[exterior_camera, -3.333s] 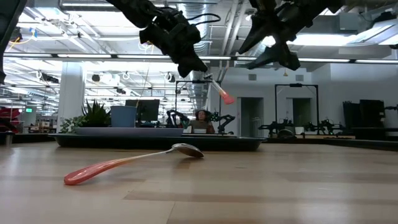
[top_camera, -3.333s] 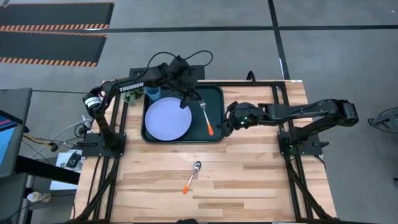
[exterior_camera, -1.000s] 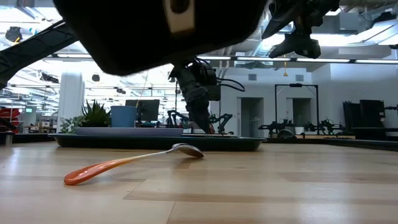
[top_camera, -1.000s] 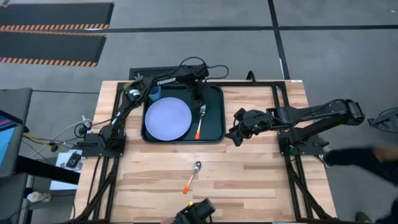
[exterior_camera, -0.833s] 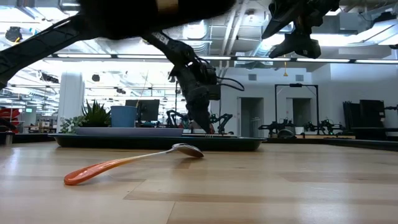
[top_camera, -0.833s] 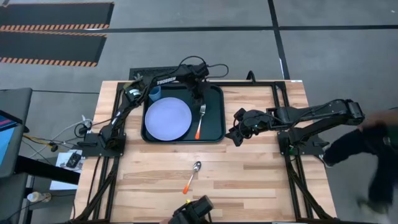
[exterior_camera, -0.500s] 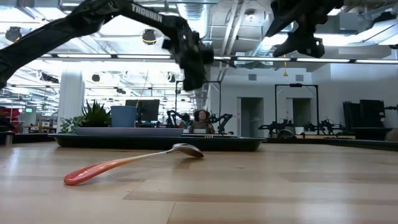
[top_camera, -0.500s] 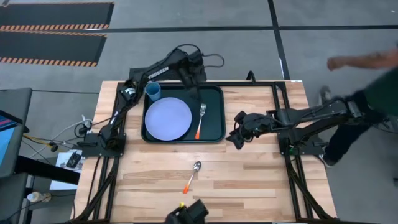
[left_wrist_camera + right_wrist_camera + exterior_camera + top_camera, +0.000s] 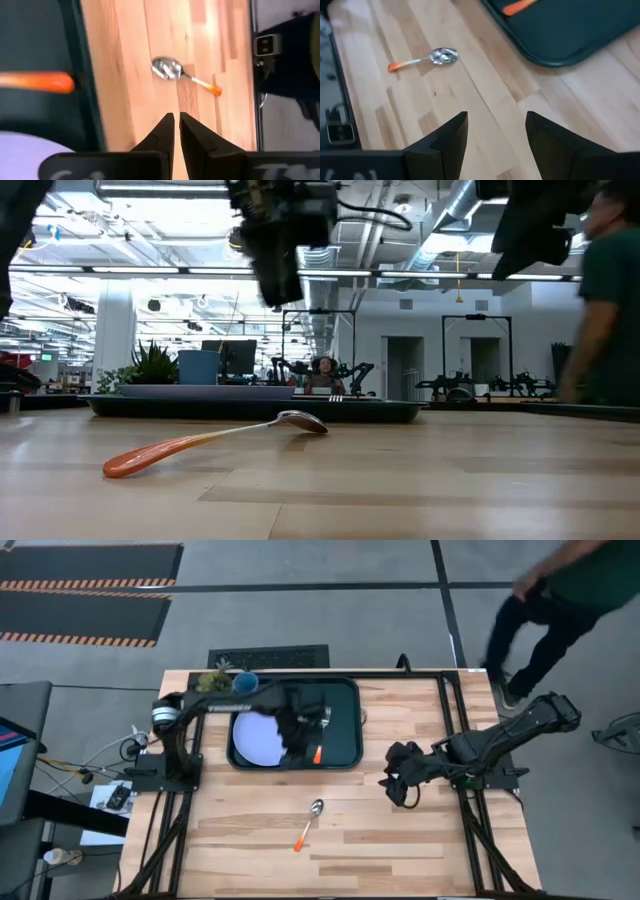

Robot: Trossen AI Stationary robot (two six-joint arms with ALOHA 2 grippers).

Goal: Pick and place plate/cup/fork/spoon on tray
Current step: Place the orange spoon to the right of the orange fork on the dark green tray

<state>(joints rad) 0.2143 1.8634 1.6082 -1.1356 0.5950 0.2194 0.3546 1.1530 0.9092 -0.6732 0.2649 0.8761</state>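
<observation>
Most of my job looks done: the plate (image 9: 256, 736) lies on the tray (image 9: 344, 730) under my left arm, the fork's (image 9: 317, 754) orange handle shows beside it, and the cup (image 9: 245, 684) stands at the tray's far corner. Only the spoon (image 9: 308, 822) is left, lying alone on bare wood, well apart from the tray's near rim.

My left claw (image 9: 174, 131) hangs over that rim, fingers nearly together, holding nothing; the spoon is ahead of it. My right claw (image 9: 495, 132) hovers wide and empty beside the tray, the spoon ahead, with open table all around it.
</observation>
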